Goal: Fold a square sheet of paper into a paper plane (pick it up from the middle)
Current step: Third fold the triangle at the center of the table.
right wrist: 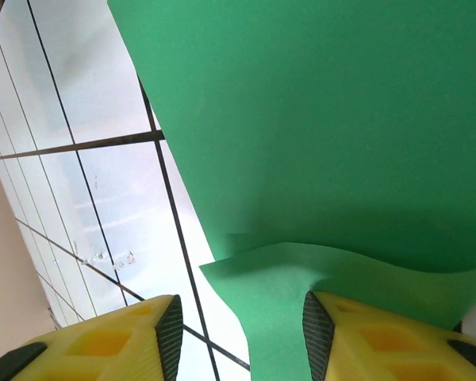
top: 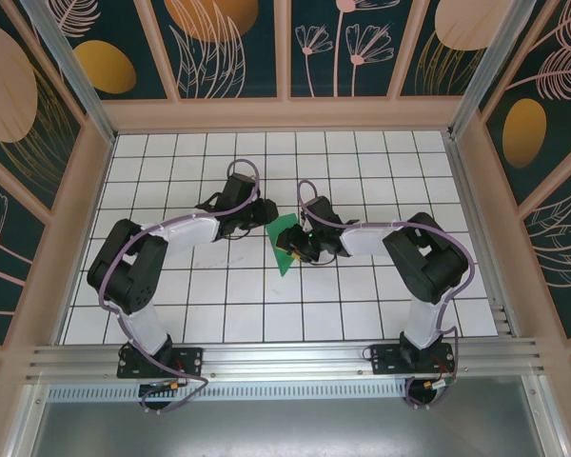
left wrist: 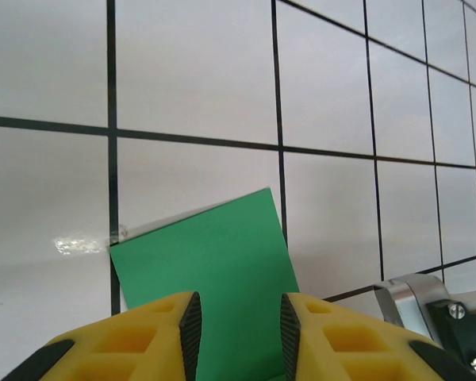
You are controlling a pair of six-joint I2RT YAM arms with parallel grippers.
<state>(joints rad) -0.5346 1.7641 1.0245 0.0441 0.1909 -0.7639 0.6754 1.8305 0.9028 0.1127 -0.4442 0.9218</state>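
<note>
The square sheet of paper (left wrist: pixel 206 254) is below the spread left claw (left wrist: pixel 238 317); its curled edge (lifted) is bracketed by the spread right claw (right wrist: pixel 239 317).

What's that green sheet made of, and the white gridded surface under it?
The green sheet looks like thin matte paper: flat even colour, and its near edge ripples in the right wrist view. The tabletop seems a smooth, glossy hard board, perhaps laminate or plastic: it shows soft glare, and the black grid lines look printed.
</note>
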